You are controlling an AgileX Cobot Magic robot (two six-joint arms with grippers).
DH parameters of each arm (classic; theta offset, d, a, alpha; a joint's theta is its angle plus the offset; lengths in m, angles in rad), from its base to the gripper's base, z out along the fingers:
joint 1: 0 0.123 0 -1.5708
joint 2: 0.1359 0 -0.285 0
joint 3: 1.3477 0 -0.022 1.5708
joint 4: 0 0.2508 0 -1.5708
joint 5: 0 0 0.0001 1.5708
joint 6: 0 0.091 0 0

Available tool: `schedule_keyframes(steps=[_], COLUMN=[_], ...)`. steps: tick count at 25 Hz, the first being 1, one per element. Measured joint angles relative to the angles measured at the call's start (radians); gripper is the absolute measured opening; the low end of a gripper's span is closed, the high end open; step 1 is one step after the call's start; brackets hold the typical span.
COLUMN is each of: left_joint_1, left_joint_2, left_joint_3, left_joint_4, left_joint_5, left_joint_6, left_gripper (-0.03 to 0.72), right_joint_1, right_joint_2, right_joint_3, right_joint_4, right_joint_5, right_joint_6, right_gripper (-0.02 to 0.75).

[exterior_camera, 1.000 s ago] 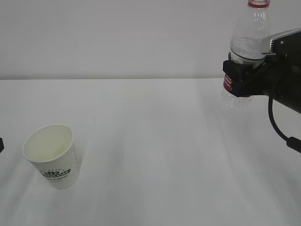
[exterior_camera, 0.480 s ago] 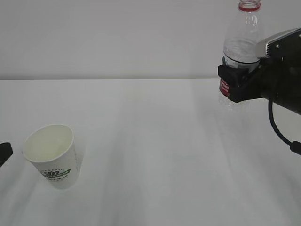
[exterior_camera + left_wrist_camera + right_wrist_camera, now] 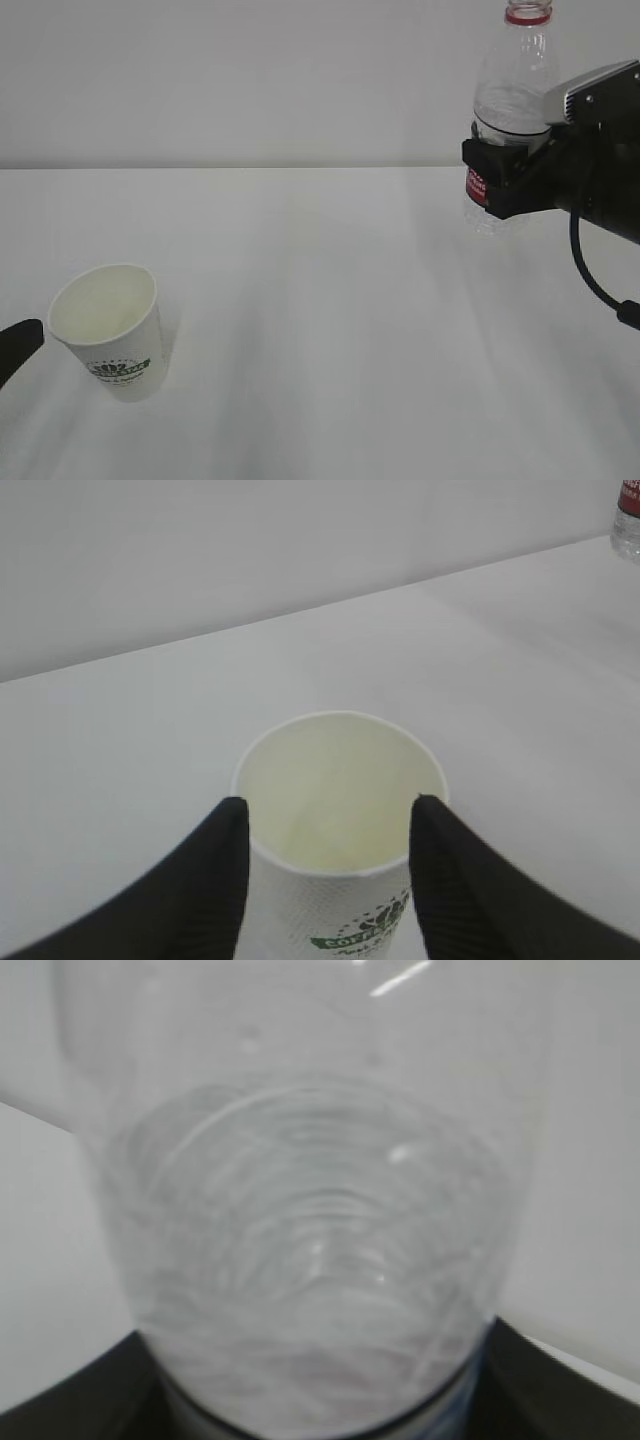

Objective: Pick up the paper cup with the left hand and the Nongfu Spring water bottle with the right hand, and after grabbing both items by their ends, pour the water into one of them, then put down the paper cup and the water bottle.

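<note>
The white paper cup (image 3: 110, 335) with a green logo stands upright on the table at the front left, and its inside looks dry. My left gripper (image 3: 18, 345) is open just left of the cup, apart from it. In the left wrist view its two black fingers (image 3: 215, 880) frame the cup (image 3: 340, 790) from the near side. My right gripper (image 3: 500, 178) is shut on the Nongfu Spring water bottle (image 3: 512, 90) at its label and holds it upright above the table at the back right. The bottle is capless. Water (image 3: 310, 1260) fills its lower part.
The white table (image 3: 330, 300) runs back to a pale wall. The right arm's black cable (image 3: 590, 275) hangs at the right edge. The bottle's base (image 3: 628, 525) shows at the top right of the left wrist view.
The left gripper's tip has come in from the left edge towards the cup. The right gripper has carried the bottle a little left, then held still.
</note>
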Motion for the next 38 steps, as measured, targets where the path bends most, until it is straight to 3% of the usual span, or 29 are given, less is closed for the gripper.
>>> schedule_keyframes(steps=[6,13,21,27,32,38], left_joint_1=[0.000,0.000,0.000,0.000,0.000,0.000], left_joint_2=[0.000,0.045,0.260,0.389,0.471,0.490], left_joint_3=[0.000,0.000,0.000,0.000,-0.004,-0.008], left_joint_4=[-0.080,-0.253,-0.402,-0.368,-0.291,-0.288], left_joint_5=[0.000,-0.009,-0.237,-0.363,-0.379,-0.398], left_joint_6=[0.007,0.139,0.172,0.173,0.176,0.176], left_gripper=[0.381,0.381,0.381,0.381,0.381,0.381], right_joint_1=[0.000,0.000,0.000,0.000,0.000,0.000], right_joint_2=[0.000,0.000,0.000,0.000,0.000,0.000], right_joint_3=[0.000,0.000,0.000,0.000,0.000,0.000], right_joint_4=[0.000,0.000,0.000,0.000,0.000,0.000], right_joint_5=[0.000,0.000,0.000,0.000,0.000,0.000], right_joint_6=[0.000,0.001,0.002,0.002,0.002,0.002], right_gripper=[0.442,0.442,0.442,0.442,0.442,0.442])
